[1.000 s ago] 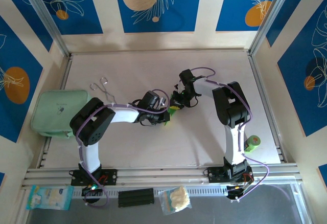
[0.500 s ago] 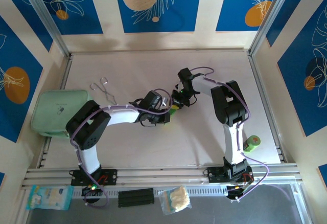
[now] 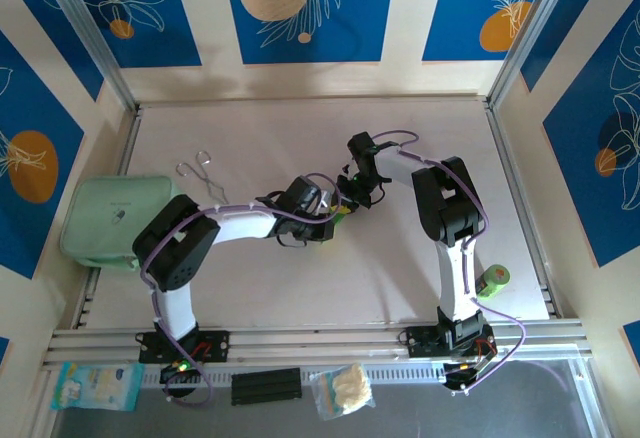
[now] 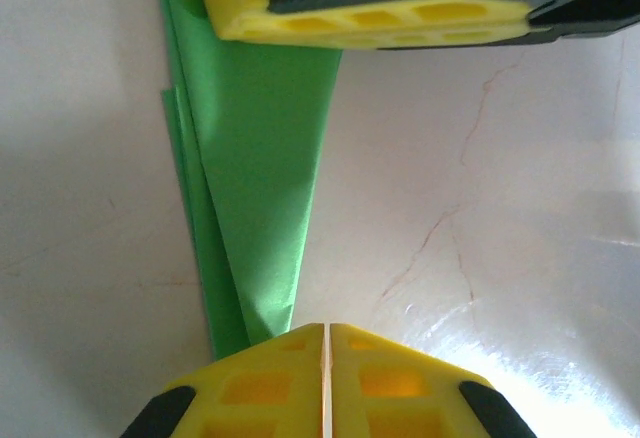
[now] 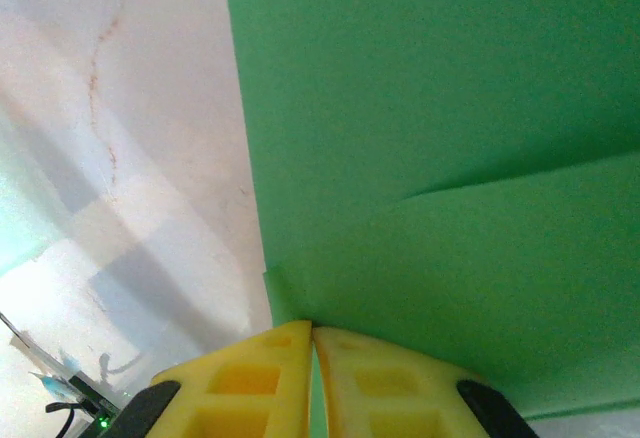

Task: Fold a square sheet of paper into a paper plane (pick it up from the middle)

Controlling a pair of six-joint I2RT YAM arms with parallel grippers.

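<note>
Both arms lean in over the middle of the table [image 3: 300, 288], wrists almost nose to nose. Right gripper [image 5: 312, 350] is pinched tight on the green paper plane [image 4: 262, 158]. Left gripper [image 4: 326, 356] is closed at its tip, can't tell if it's gripping. Left wrist cam gets the slim layered dart, right wrist cam a broad creased face.

the right fingers [image 5: 250, 383] are pressed together on the edge of the folded green paper [image 5: 430, 108], with a thin green sliver showing between them. the paper spreads above and to the right of the fingers, a layer's edge slanting across it. left of the fingers lies the pale desk [image 5: 120, 158], marked by a thin reddish crack.
</note>
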